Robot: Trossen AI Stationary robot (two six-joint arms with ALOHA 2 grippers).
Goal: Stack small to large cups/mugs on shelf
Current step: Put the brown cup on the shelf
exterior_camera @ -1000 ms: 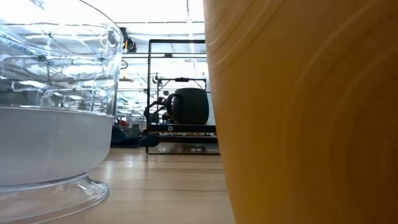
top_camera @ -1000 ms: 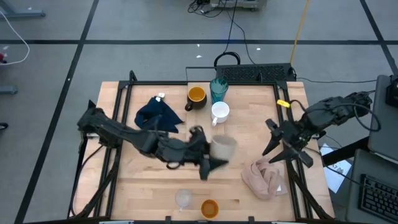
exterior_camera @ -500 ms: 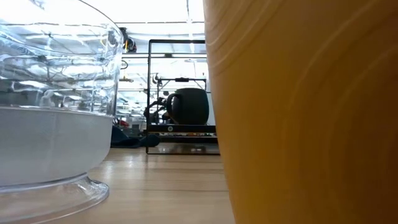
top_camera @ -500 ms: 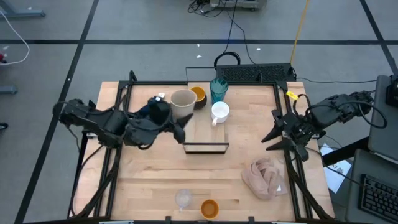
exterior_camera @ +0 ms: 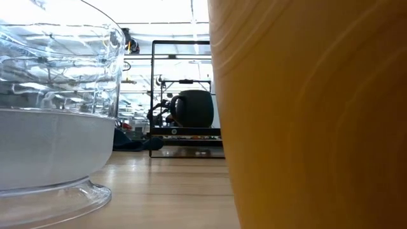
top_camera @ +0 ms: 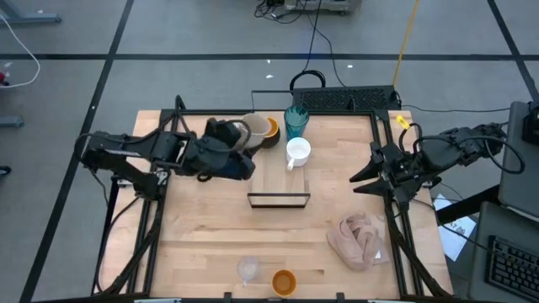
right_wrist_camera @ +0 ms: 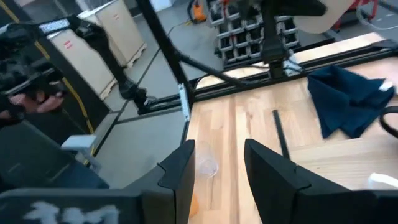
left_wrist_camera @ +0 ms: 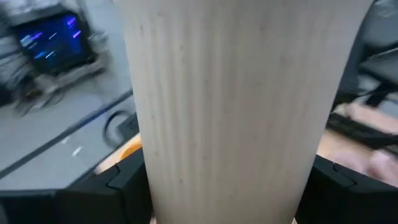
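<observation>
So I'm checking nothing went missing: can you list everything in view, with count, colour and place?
Grey-beige cup: one, held above the table's far left-centre.
Black mug: one, orange inside, far centre.
Teal tumbler: one, far centre.
White mug: one, in front of the tumbler.
Clear glass: one, near edge.
Orange cup: one, beside the glass.
Shelf: one, light wood with a dark front edge, table centre.
Pink-beige cloth: one, near right.
Navy cloth: one, far left.
Left claw: shut on the grey-beige cup.
Right claw: open, empty, right edge.
</observation>
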